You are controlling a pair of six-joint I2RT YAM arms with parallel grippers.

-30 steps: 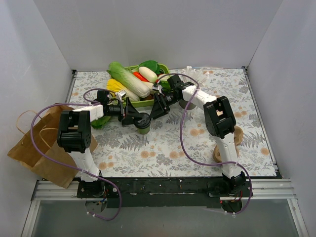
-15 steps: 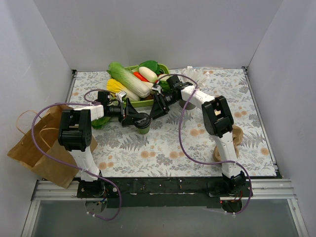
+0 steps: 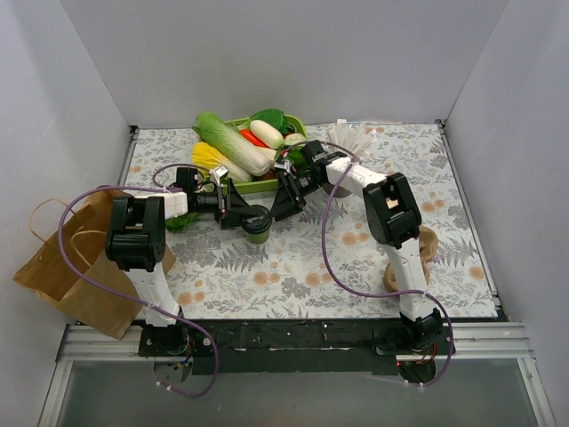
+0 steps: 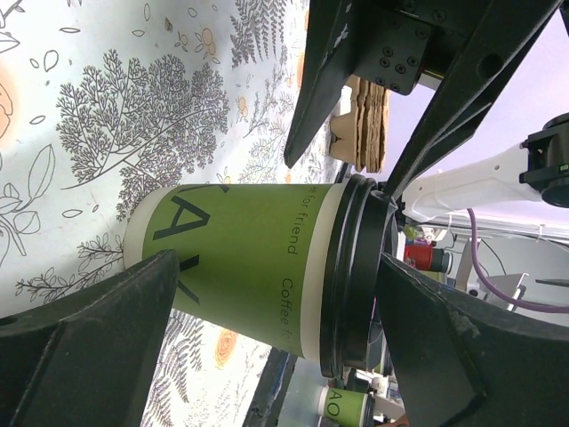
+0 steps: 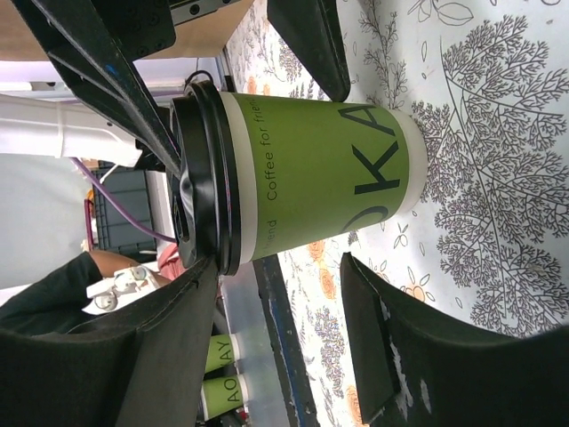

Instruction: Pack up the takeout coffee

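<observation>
The takeout coffee [image 3: 258,224] is a green paper cup with a black lid, standing upright on the patterned tabletop just in front of the vegetable tray. My left gripper [image 3: 240,215] reaches it from the left, turned on its side and open. In the left wrist view the coffee [image 4: 249,267] lies across the frame, with one finger [image 4: 98,347] by its base and the other by its lid. My right gripper [image 3: 283,203] comes in from the right, also open. In the right wrist view the coffee [image 5: 311,178] sits just beyond the fingers [image 5: 418,356]; its lid rim is close to one.
A brown paper bag [image 3: 67,262] lies at the left edge beside the left arm. A green tray [image 3: 258,185] heaped with toy vegetables stands behind the cup. Brown cardboard pieces [image 3: 425,249] lie near the right arm. Grey walls close in three sides.
The right gripper has narrowed its jaws and stayed in nearly the same place. The left gripper has stayed in place. The coffee has stayed in place.
</observation>
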